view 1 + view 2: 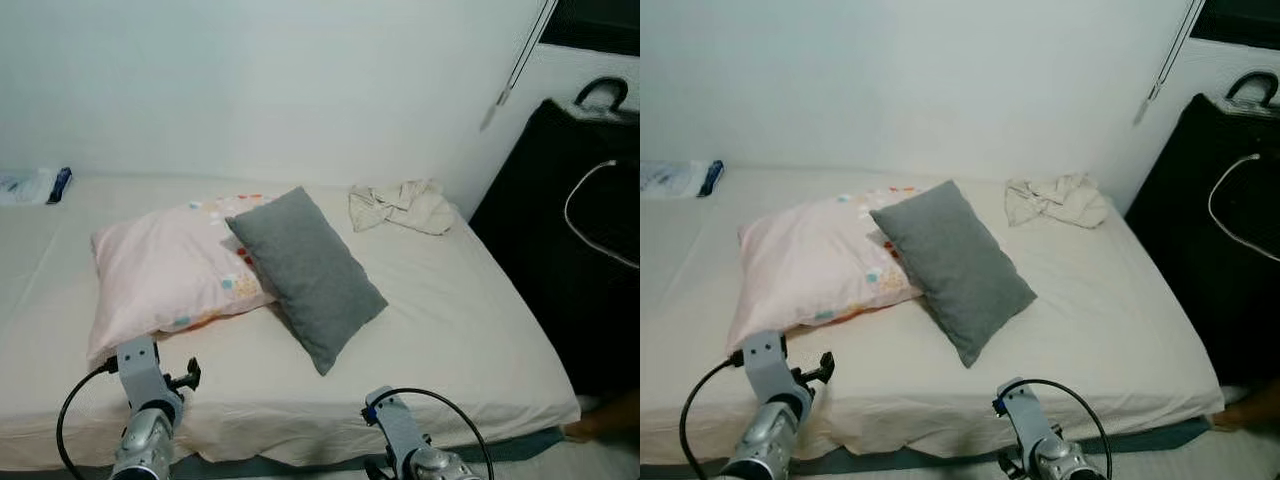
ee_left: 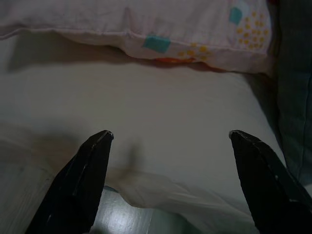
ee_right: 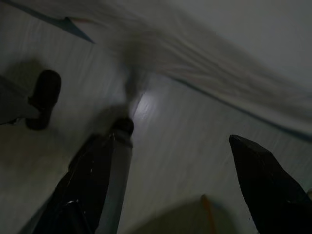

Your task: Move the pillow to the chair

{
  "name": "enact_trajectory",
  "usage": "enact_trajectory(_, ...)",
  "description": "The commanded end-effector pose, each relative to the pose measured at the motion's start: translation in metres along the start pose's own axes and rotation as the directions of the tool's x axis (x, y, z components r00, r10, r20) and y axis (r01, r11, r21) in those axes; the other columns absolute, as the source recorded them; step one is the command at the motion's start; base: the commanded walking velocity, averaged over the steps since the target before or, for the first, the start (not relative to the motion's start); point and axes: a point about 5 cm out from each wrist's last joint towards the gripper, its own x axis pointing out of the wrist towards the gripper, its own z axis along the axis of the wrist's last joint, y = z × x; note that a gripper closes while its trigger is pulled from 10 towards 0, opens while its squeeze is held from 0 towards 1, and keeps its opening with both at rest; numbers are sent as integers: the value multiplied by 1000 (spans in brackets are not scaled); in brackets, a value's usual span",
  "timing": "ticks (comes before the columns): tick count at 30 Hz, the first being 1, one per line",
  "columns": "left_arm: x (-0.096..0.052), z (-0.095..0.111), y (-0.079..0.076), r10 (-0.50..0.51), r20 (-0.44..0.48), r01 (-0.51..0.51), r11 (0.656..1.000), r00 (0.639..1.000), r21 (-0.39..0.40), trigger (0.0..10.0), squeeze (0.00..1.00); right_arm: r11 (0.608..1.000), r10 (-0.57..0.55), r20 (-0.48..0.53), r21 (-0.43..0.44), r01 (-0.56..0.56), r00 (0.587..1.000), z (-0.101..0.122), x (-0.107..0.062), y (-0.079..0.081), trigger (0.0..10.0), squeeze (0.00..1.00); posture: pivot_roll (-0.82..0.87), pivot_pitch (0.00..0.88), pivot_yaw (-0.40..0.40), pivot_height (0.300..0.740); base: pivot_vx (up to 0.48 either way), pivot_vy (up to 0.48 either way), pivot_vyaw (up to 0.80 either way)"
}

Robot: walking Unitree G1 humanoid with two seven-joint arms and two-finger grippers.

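A grey pillow (image 1: 306, 272) lies tilted on the bed, leaning on a larger pale pink pillow (image 1: 170, 268) with coloured dots. My left arm (image 1: 148, 410) is raised at the bed's near edge, just short of the pink pillow. In the left wrist view the left gripper (image 2: 170, 139) is open over the sheet, with the pink pillow (image 2: 146, 24) ahead and the grey pillow (image 2: 295, 97) at the side. My right arm (image 1: 410, 445) hangs low by the bed's front edge. The right gripper (image 3: 178, 141) is open above the floor.
The bed (image 1: 460, 320) has a cream sheet. A crumpled beige cloth (image 1: 402, 206) lies at its far right. A small package (image 1: 35, 185) sits at the far left. A black bag with a white cable (image 1: 580, 230) stands right of the bed. White wall behind.
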Motion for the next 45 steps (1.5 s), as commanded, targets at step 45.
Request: enact_trajectory(45, 9, 54, -92, -449, 260, 444, 892, 855, 83, 10000, 0, 999, -14, -10, 28, 14, 1000, -12, -2, -4, 10000, 0, -33, 37, -95, 710, 41, 0, 230)
